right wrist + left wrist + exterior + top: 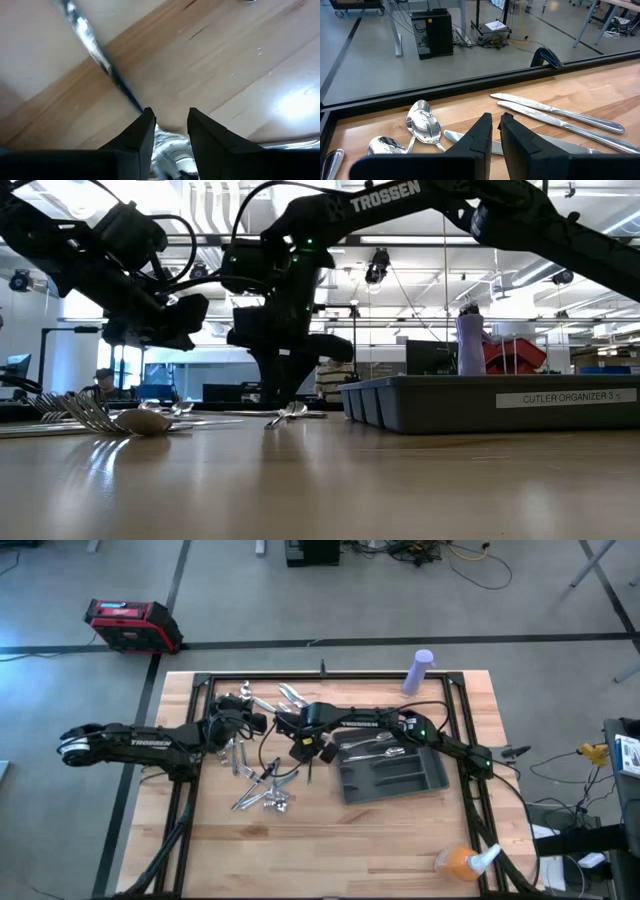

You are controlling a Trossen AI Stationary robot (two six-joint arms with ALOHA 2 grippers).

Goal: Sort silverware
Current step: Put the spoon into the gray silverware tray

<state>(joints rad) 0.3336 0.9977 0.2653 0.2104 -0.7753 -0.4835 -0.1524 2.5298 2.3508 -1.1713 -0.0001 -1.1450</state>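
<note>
Shiny silverware lies loose on the wooden table: knives (555,112) and spoons (422,125) at the far left, a heap of forks and spoons (262,792) nearer the front. A few pieces (370,745) lie in the dark grey tray (400,780) at right of centre. My left gripper (495,122) hovers shut above the far pieces and holds nothing. Just left of the tray, my right gripper (171,117) points down at the table, with one piece of silverware (170,147) between its fingers. My right gripper has the broad shiny end (167,142) of one piece between its two fingers, coming from above and pointing down. The slim handle (95,42) runs out away from the fingers. In the low view the piece (288,414) lies at table level under the fingers.
A purple cylinder (420,670) stands at the table's far edge and an orange spray bottle (460,862) lies at the near right corner. A black frame rail (200,690) runs around the work area. Bare wood lies in front of the tray.
</note>
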